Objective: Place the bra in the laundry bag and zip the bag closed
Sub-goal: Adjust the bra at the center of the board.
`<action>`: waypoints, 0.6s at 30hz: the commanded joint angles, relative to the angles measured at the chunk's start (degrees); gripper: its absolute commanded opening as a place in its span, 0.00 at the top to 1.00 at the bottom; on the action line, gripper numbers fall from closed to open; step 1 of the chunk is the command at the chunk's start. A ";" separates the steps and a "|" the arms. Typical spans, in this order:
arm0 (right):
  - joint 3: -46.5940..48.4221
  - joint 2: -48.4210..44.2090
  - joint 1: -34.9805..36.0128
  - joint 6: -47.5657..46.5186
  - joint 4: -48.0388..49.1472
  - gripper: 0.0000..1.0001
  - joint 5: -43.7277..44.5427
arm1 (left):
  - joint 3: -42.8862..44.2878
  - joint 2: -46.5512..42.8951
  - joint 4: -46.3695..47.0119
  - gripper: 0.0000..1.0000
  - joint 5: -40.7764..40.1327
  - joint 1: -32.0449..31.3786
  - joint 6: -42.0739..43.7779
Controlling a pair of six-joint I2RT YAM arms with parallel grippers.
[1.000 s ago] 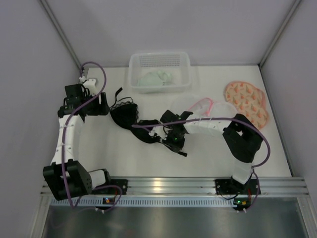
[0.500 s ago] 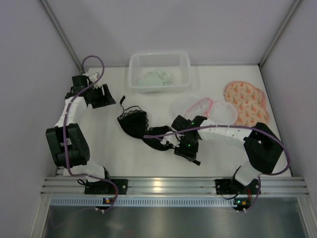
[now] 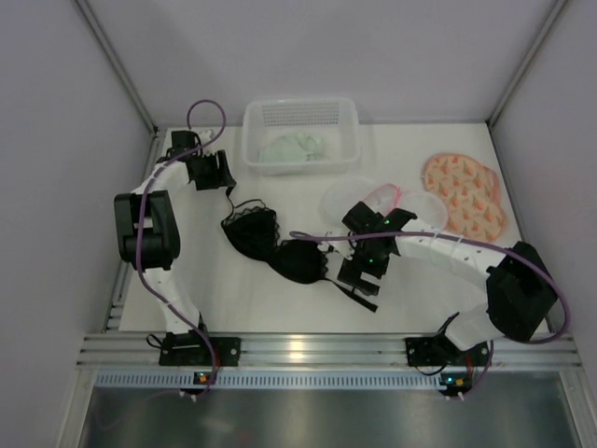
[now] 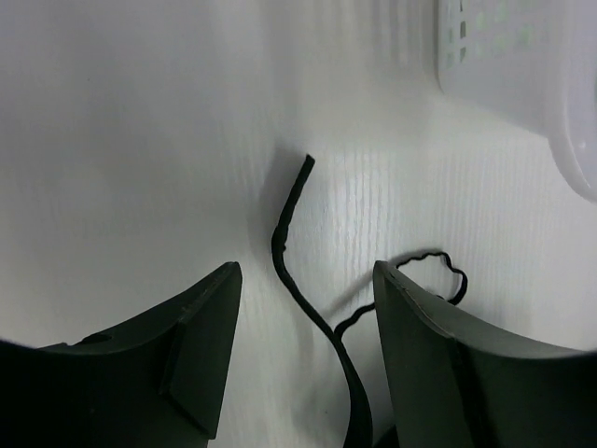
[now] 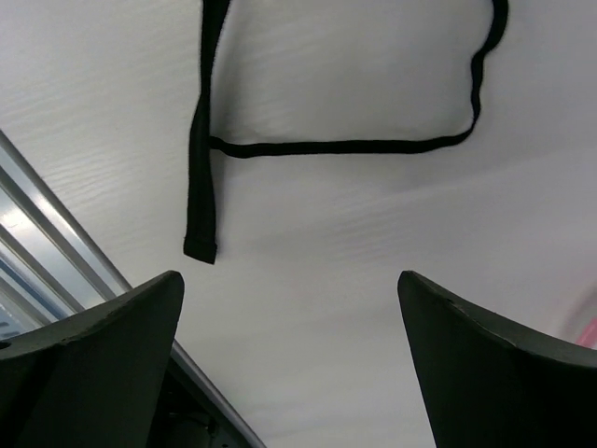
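Note:
The black bra point(image 3: 275, 247) lies spread on the white table, left of centre. One thin strap point(image 4: 291, 245) runs between the fingers of my left gripper point(image 4: 303, 280), which stands open over it without pinching it. In the top view the left gripper point(image 3: 222, 175) hovers at the strap's far end, near the basket. My right gripper point(image 3: 360, 273) is open just right of the bra's near cup, and nothing sits between its fingers point(image 5: 289, 280). A flat strap end point(image 5: 200, 187) lies on the table ahead of it. The laundry bag point(image 3: 387, 201), translucent with a pink zip, lies behind the right gripper.
A white plastic basket point(image 3: 300, 135) holding pale green cloth stands at the back, its corner point(image 4: 532, 65) close to the left gripper. Two orange patterned pads point(image 3: 464, 191) lie at the right. The metal rail point(image 5: 56, 252) at the table's near edge is close to the right gripper.
My right gripper has opened, let go of the bra and shifted right; the cup now lies flat. The left arm swung back and right, to the strap end by the basket.

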 commanded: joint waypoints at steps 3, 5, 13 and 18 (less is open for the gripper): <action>0.07 -4.96 -7.90 0.54 -1.62 0.01 0.48 | 5.40 4.81 3.34 0.37 -3.19 -2.31 1.50; 0.16 -6.28 -10.88 0.54 -1.80 0.01 0.13 | 6.46 6.65 3.34 0.40 -4.33 -3.27 2.21; 0.77 -8.05 -15.03 0.97 -1.71 0.01 -0.49 | 10.06 10.09 3.34 0.64 -8.56 -3.72 2.47; 1.30 -8.31 -16.17 0.89 -1.71 0.01 -0.75 | 13.14 11.14 3.34 0.87 -7.16 -3.81 1.95</action>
